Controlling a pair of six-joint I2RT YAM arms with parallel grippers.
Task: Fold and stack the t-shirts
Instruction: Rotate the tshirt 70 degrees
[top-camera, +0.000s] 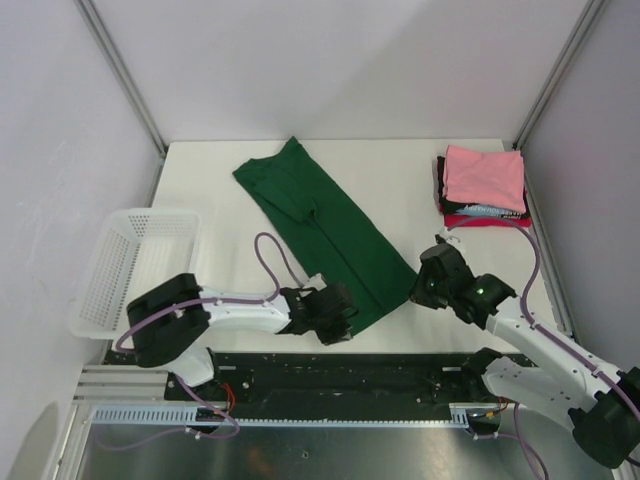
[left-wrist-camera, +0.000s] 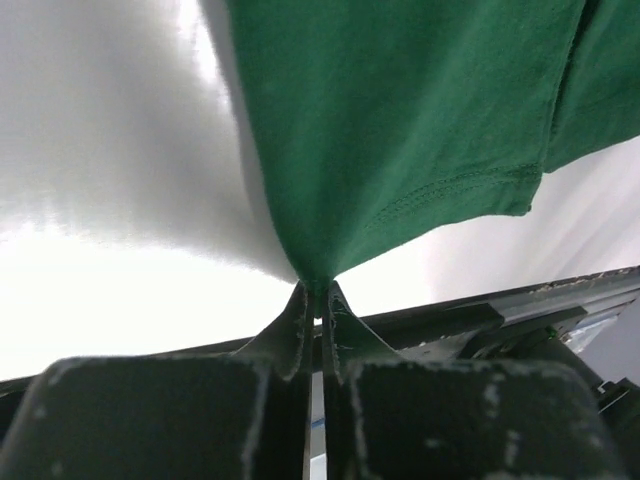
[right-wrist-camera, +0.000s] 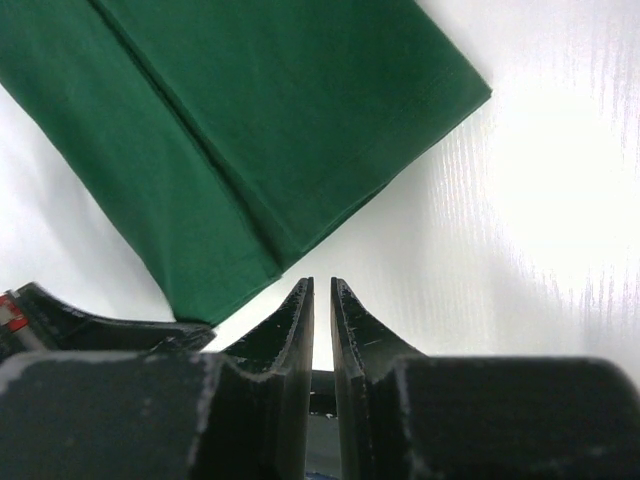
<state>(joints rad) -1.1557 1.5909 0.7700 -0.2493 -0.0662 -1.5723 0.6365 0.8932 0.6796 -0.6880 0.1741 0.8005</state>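
The dark green t-shirt (top-camera: 320, 230) lies folded into a long strip, running diagonally from the table's back middle to the front. My left gripper (top-camera: 346, 311) is shut on its near hem corner; in the left wrist view the cloth (left-wrist-camera: 400, 120) is pinched between the fingertips and pulled taut above my left gripper (left-wrist-camera: 318, 290). My right gripper (top-camera: 420, 288) sits just right of the hem. In the right wrist view my right gripper (right-wrist-camera: 320, 285) has its jaws almost together with nothing between them, beside the shirt (right-wrist-camera: 280, 110). A folded pink shirt (top-camera: 484, 175) tops black (top-camera: 480, 209) and red (top-camera: 490, 221) ones at the back right.
A white mesh basket (top-camera: 130, 265) stands at the left edge of the table. Grey walls and metal posts close in the back and sides. The black base rail (top-camera: 340, 370) runs along the near edge.
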